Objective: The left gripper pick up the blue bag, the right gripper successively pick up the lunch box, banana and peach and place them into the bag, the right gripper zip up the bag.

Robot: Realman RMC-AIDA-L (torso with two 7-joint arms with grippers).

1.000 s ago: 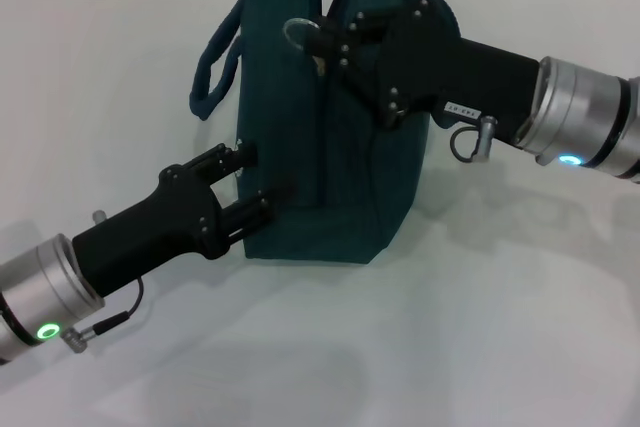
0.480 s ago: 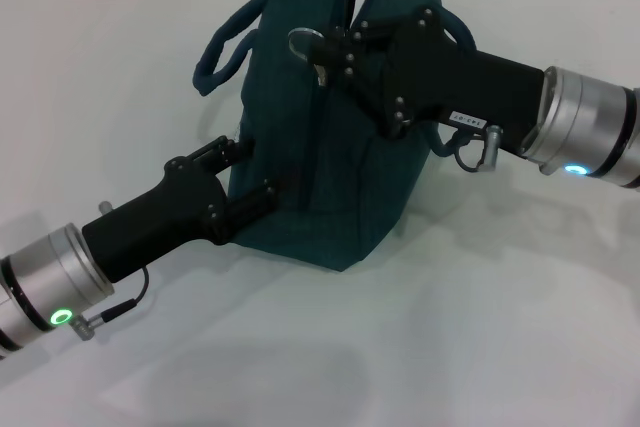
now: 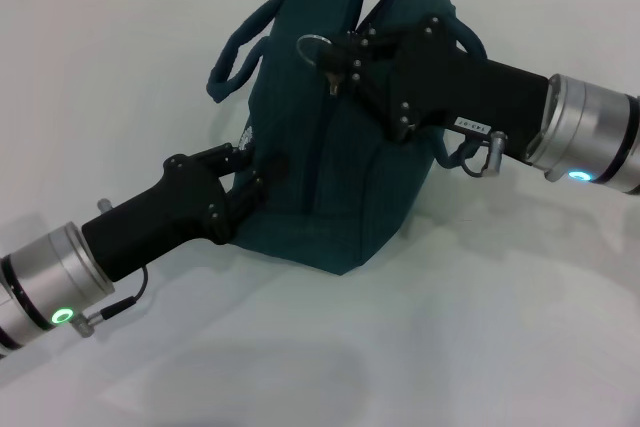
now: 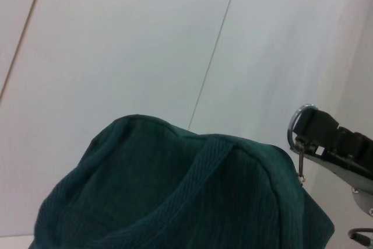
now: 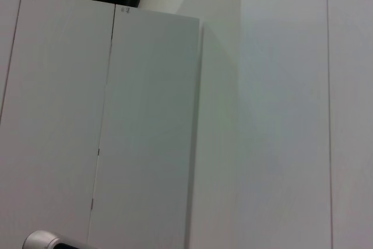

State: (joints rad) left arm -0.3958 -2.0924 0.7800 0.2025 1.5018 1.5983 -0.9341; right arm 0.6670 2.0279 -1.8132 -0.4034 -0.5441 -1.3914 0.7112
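My right claw is pinching the zipper ring atop the tilting bag; my left claw is closing on the bag's lower side on the table

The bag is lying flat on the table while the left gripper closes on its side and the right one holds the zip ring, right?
Not flat: the head view shows the bag upright and tilted. The left gripper is closing on its side; the right gripper holds the zip ring.

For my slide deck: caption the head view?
Left gripper closes on the blue bag while right gripper works the zipper.
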